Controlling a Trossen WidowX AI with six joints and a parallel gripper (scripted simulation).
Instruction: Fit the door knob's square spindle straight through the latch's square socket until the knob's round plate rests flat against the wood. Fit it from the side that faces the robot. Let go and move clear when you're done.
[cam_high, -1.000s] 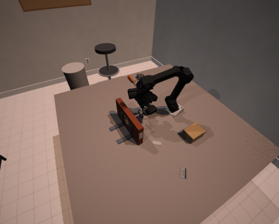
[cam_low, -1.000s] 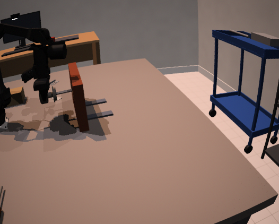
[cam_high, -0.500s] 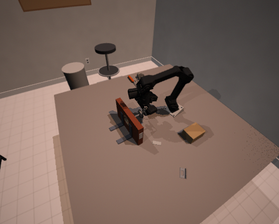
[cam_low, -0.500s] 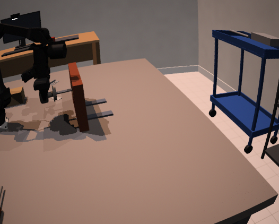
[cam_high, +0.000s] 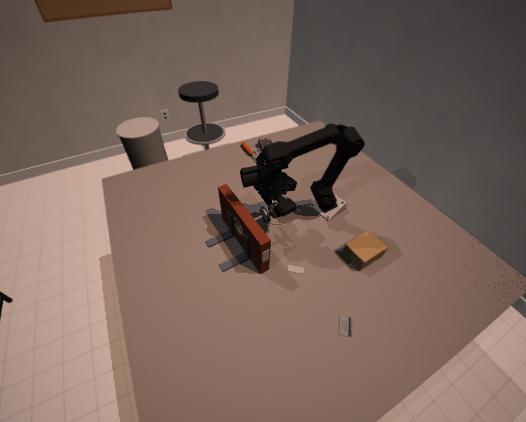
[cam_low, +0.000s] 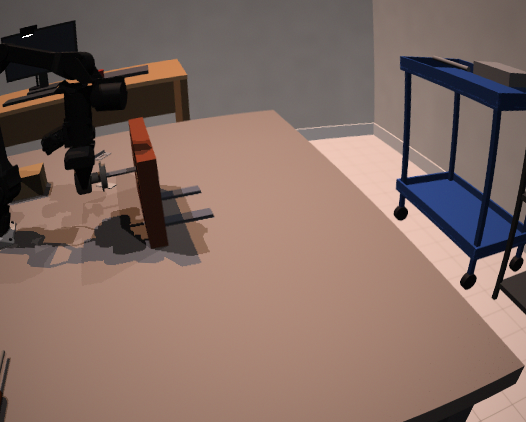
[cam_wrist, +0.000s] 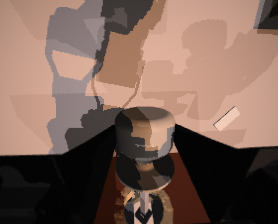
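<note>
The door knob (cam_low: 103, 176) (cam_wrist: 145, 150) is held level in my gripper (cam_low: 87, 181) (cam_wrist: 144, 127), which is shut on its round grip. The knob's round plate (cam_high: 265, 214) stands clear of the red-brown wooden board (cam_high: 257, 232) (cam_low: 151, 200) (cam_wrist: 187, 200), on the robot's side. The spindle (cam_low: 121, 172) (cam_wrist: 144, 200) spans that gap and its far end reaches the board's face. In the wrist view it points at the latch's dark square socket (cam_wrist: 144, 215). Whether its tip is inside the socket I cannot tell.
The board stands upright on grey feet (cam_high: 233, 262) (cam_low: 190, 216). A tan block (cam_high: 366, 247), a small white piece (cam_high: 295, 269) (cam_wrist: 227, 119) and a metal plate (cam_high: 344, 326) lie on the table. An orange-handled tool (cam_high: 247, 148) lies behind the arm.
</note>
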